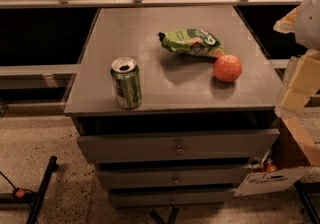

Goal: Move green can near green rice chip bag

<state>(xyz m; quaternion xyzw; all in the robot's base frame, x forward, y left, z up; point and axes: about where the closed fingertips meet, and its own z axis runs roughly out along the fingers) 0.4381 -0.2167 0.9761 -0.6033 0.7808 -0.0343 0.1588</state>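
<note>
Tool [294,95] off right edge; green can [126,83] front-left

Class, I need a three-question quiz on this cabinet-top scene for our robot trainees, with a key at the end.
1. True or false: the can touches the chip bag.
2. Which lies closer to the orange? A) the can B) the chip bag
3. Fill in: the claw hangs at the picture's ___ edge, beside the cabinet.

Key: 1 false; 2 B; 3 right.
</note>
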